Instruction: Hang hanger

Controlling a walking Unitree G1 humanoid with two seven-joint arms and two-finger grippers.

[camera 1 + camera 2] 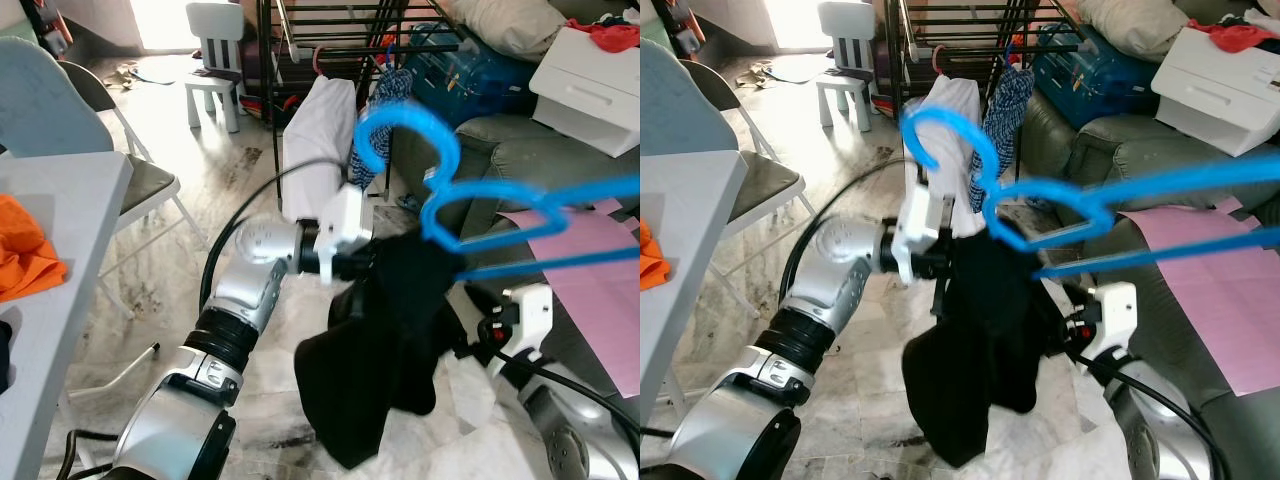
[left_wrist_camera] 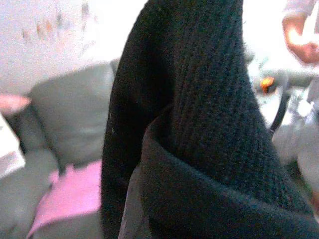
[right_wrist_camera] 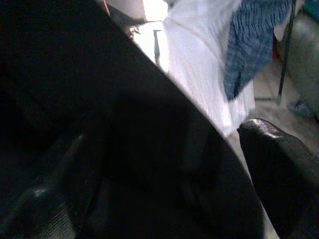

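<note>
A blue plastic hanger (image 1: 408, 108) hangs in the air close in front of me, its hook to the left and its arms (image 1: 1160, 183) running off to the right. Below its neck hangs a black knitted garment (image 1: 390, 340). My left gripper (image 1: 362, 262) reaches in from the left and is shut on the garment's upper edge; the knit (image 2: 199, 99) sits right before its wrist camera. My right gripper (image 1: 478, 345) comes from the lower right and is at the cloth's right edge.
Beyond stands a black drying rack (image 1: 330, 30) with a white garment (image 1: 320, 140) and a blue checked cloth (image 1: 385, 100). On the right are a grey sofa (image 1: 520, 150), a pink sheet (image 1: 590, 280) and a white box (image 1: 590, 80). The white table (image 1: 60, 200) on my left holds an orange cloth (image 1: 25, 250).
</note>
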